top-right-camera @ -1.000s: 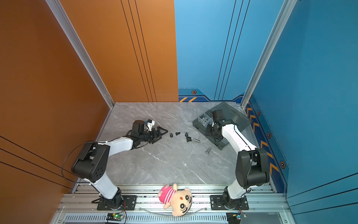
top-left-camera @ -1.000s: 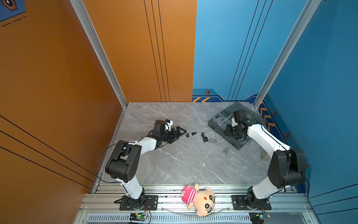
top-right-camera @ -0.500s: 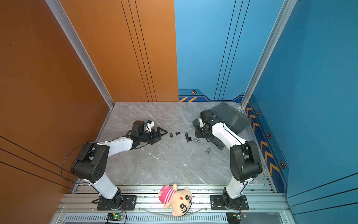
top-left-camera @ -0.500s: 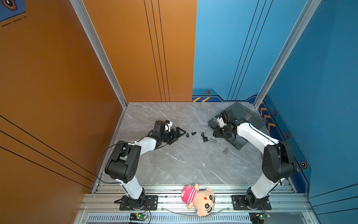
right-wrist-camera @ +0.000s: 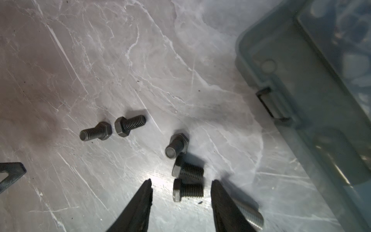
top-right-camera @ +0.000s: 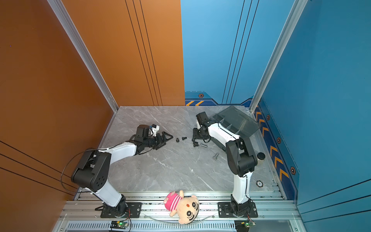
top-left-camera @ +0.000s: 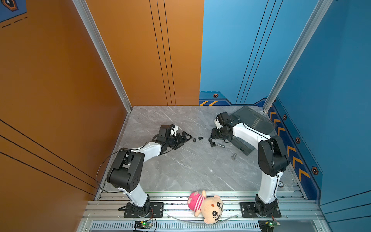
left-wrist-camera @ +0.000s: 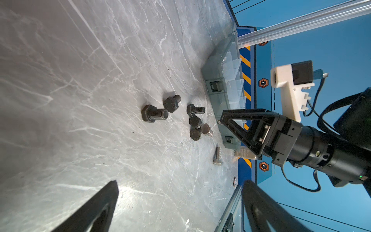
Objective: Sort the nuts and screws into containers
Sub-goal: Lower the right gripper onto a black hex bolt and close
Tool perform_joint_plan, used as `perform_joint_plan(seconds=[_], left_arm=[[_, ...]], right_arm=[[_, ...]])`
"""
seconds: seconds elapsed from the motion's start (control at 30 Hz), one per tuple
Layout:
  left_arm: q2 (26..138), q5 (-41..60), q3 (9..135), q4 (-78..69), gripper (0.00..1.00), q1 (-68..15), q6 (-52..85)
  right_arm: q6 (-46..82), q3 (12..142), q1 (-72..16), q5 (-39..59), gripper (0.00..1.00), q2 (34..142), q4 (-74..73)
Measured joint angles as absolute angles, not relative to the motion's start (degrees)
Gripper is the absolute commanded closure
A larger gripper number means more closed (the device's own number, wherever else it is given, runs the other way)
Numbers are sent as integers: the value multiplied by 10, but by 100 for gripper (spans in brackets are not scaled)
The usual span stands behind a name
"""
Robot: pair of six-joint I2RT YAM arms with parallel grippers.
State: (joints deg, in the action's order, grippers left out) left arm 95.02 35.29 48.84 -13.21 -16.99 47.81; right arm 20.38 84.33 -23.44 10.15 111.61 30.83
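Several black screws lie on the marble table: a pair (top-left-camera: 197, 139) just off my left gripper's tips and a cluster (top-left-camera: 212, 143) under my right gripper. A silver screw (top-left-camera: 220, 145) lies beside the cluster, and a larger silver one (top-left-camera: 233, 156) lies nearer the front. My left gripper (left-wrist-camera: 180, 182) rests low, open and empty. My right gripper (right-wrist-camera: 181, 181) is open and hangs over the cluster. Nothing lies between its fingers. The smoky-grey containers box (top-left-camera: 244, 148) stands to the right with its lid (top-left-camera: 251, 120) raised. No nuts show.
A plush toy (top-left-camera: 206, 206) lies on the front rail. A small black-capped beige jar (top-right-camera: 261, 156) stands behind my right arm's elbow near the right wall. Orange and blue walls close in the table on three sides.
My right gripper has swung left from above the organizer box to the cluster of black screws. The left arm has not moved.
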Motion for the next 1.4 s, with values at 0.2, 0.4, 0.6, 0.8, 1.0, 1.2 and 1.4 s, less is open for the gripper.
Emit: perform_joint_plan(seconds=[0.2,0.4,0.6,0.8,1.0,1.2,1.4], left_arm=[[950,349,488,-125,3,-170,478],[950,349,488,-124,2,-170,476],[950,349,488,-124,2,-170,474],[950,349,488,-123,3,-170,474],[950,349,488,-123,2,-170,474],[950,349,488,-123,2,-170,474],[950,349,488,-124,2,-170,474]], right_arm=[[204,875,-250,83,51,1143,309],[204,890,-256,70,53,1161,309],[203,896,-261,55,55,1181,310],[203,912,-268,42,59,1200,311],[195,915,-270,28,62,1211,320],[192,915,-270,22,69,1211,326],[190,915,-271,17,77,1213,326]])
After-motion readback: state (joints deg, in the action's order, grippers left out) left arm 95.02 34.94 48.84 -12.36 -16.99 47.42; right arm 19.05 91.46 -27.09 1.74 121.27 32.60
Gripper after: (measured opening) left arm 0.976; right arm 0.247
